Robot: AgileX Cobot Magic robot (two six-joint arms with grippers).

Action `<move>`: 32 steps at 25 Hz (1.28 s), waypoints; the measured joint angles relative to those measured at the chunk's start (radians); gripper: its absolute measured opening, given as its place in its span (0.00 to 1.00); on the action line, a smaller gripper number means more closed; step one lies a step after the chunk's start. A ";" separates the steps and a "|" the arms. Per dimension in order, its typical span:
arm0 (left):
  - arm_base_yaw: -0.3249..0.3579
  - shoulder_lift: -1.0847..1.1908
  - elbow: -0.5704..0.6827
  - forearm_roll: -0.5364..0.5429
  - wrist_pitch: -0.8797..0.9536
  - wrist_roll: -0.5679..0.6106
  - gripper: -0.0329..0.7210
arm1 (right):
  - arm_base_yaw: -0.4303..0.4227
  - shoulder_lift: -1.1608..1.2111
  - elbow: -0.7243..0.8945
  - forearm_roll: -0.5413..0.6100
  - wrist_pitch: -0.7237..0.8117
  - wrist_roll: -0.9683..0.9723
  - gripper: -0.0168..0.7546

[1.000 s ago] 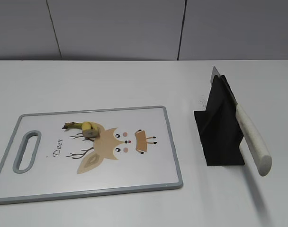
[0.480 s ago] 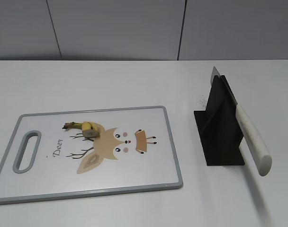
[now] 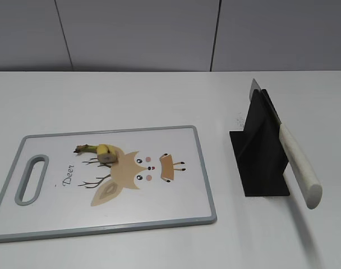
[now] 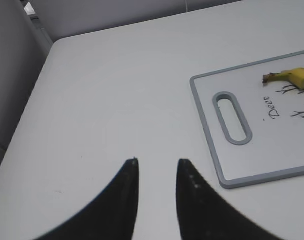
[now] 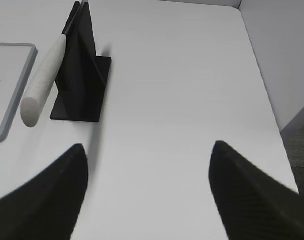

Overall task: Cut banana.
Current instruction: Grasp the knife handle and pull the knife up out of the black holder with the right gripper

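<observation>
Left gripper (image 4: 157, 162) jaws slightly parted, empty above table (image 4: 117, 100); right gripper (image 5: 147, 150) jaws spread wide, empty, near knife (image 5: 44, 82).

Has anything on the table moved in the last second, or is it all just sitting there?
Nothing has visibly changed. The banana stub lies in the same spot on the cutting board, and the knife rests in its black stand as before. Neither arm appears in the exterior view then or now.

"Deer" on cutting board (image 3: 193, 168)
</observation>
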 joint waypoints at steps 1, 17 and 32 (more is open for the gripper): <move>0.000 0.000 0.000 -0.013 0.000 0.000 0.36 | 0.000 0.000 0.000 0.000 0.000 0.000 0.78; 0.000 0.000 0.000 -0.132 0.015 0.000 0.79 | 0.000 0.000 0.000 0.031 0.000 0.000 0.78; 0.000 0.000 0.000 -0.138 0.015 -0.001 0.86 | 0.000 0.194 -0.129 0.031 0.089 -0.008 0.78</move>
